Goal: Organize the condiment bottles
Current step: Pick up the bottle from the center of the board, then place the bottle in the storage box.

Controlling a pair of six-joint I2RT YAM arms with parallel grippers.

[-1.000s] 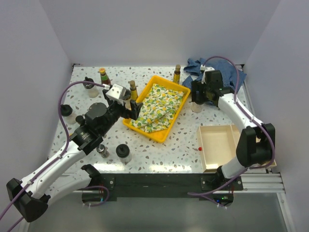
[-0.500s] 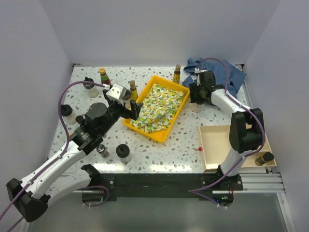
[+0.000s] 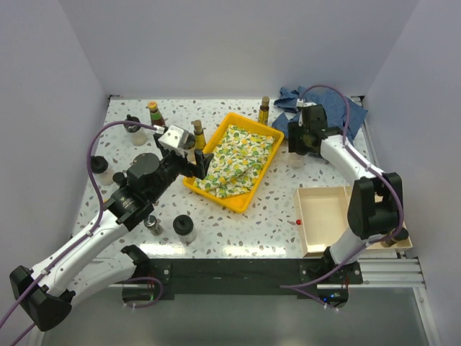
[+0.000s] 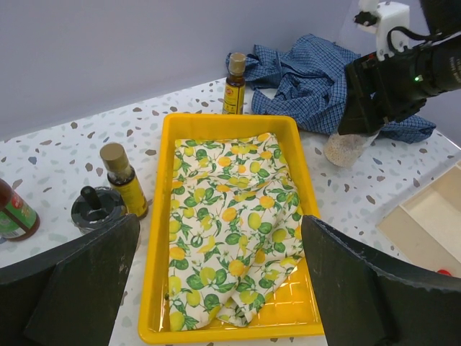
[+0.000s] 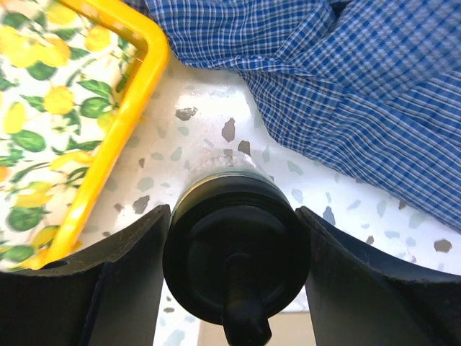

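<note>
Black-lidded jar point(image 5: 236, 252) pinched between right fingers point(image 5: 122, 288), beside yellow tray point(image 5: 137, 94)

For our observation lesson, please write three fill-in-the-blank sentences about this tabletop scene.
The lemon-print cloth lies in the ____ tray.
The right gripper grips a jar with a ____ lid.
The checked cloth beside that jar is ____.
Missing words: yellow, black, blue.
</note>
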